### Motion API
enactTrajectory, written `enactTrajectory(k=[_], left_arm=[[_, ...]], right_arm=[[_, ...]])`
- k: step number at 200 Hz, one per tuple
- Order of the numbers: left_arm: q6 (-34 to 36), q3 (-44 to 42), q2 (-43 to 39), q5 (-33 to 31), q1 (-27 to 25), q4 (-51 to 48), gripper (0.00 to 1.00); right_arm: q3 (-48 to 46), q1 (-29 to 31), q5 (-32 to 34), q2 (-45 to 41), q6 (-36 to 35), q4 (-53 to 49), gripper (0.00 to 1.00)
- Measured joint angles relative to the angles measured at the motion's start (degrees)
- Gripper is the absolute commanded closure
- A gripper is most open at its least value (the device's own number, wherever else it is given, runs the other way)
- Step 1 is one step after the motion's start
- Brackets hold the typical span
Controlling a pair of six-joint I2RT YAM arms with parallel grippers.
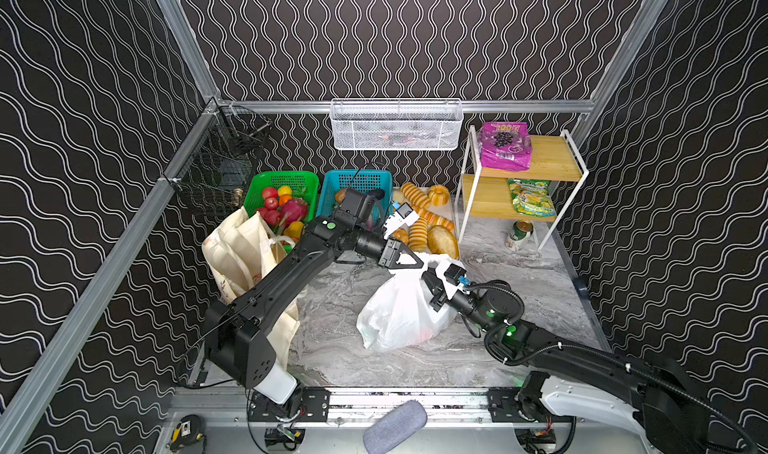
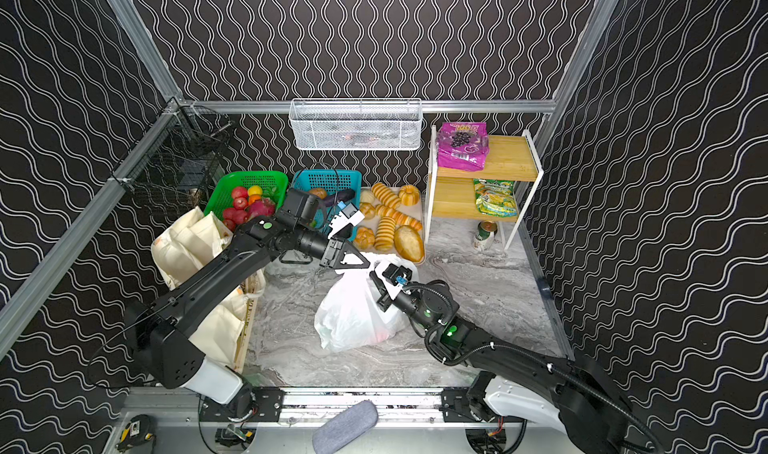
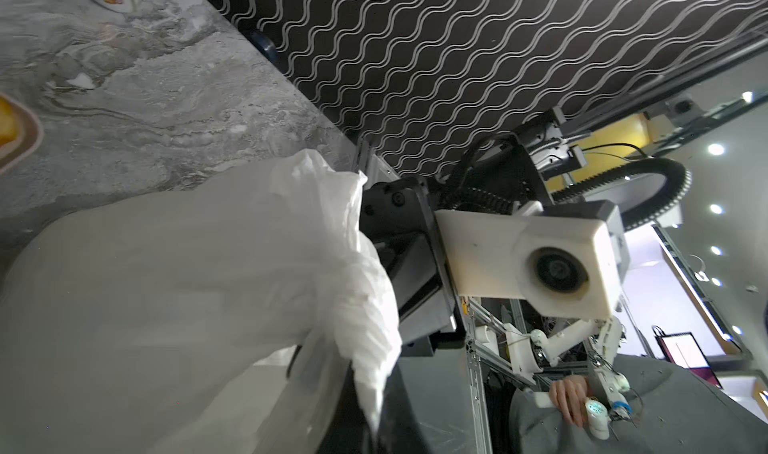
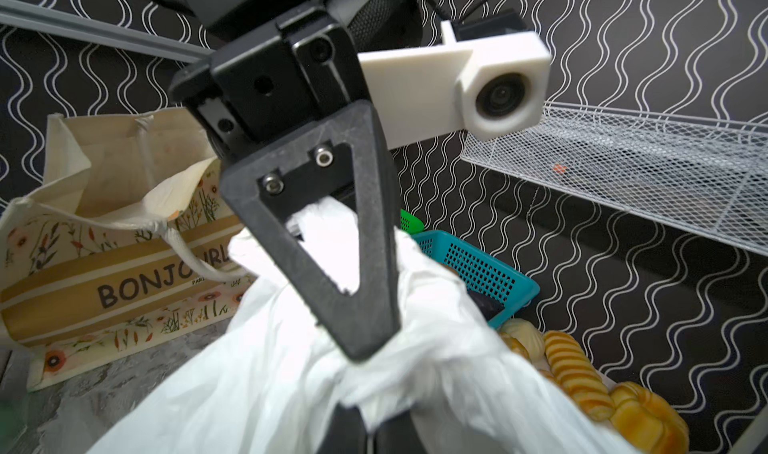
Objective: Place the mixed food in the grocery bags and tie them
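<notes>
My right wrist view clearly shows the left gripper (image 4: 361,350) pinching the white bag (image 4: 249,389); in a top view, the right gripper (image 1: 430,281) clamps it too.

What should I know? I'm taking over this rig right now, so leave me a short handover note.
Left pincer: shut on the white plastic bag at its gathered top.
Right pincer: shut on the same top, close by.
Bag sits mid-table, looks filled; no knot visible.
Canvas tote stands open at the left.
Purple snack packet lies on the shelf.
Left: tie the plastic bag, pack the packet, tie the tote.
</notes>
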Motion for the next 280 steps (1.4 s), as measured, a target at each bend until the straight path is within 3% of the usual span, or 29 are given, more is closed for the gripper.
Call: enactTrajectory(k=[34, 45, 55, 83, 99, 112, 121, 186, 253, 262, 280], left_arm=[[1.0, 0.3, 0.0, -4.0, 0.4, -2.1, 0.90], [1.8, 0.7, 0.2, -5.0, 0.4, -3.0, 1.00], [2.3, 1.2, 0.3, -5.7, 0.5, -4.0, 1.00], [4.7, 2.1, 1.2, -6.1, 0.5, -6.6, 0.86], [5.2, 2.0, 1.0, -8.1, 0.5, -7.0, 0.87], [6.0, 1.9, 0.7, -9.5, 0.6, -7.4, 0.97], [6.5, 1.9, 0.5, -10.2, 0.6, -7.8, 0.99], [8.2, 1.0, 0.3, -9.5, 0.6, -8.2, 1.00], [11.0, 0.1, -1.3, -9.1, 0.5, -8.9, 1.00], [11.0, 0.0, -1.3, -8.6, 0.5, -8.4, 1.00], [11.5, -0.2, -1.3, -9.9, 0.5, -8.4, 1.00]], right_arm=[[-0.1, 0.0, 0.2, -4.5, 0.5, -8.4, 1.00], [-0.1, 0.0, 0.2, -5.4, 0.8, -10.6, 1.00], [-0.1, 0.0, 0.6, -6.3, 0.9, -12.4, 1.00], [1.0, 0.0, 0.9, -8.2, 0.9, -17.6, 1.00], [2.6, 0.0, 0.9, -8.9, 0.9, -21.5, 1.00], [5.0, 0.0, 0.9, -8.6, 0.9, -26.0, 1.00], [7.1, 0.0, 0.7, -8.1, 1.2, -29.7, 1.00], [21.1, -10.5, -25.9, -2.9, 6.3, -52.1, 1.00], [32.4, -13.1, -29.7, 1.3, 3.5, -67.4, 1.00], [33.2, -13.5, -29.3, 1.3, 3.3, -68.8, 0.84], [32.6, -13.6, -28.2, -0.8, 3.4, -69.4, 0.82]])
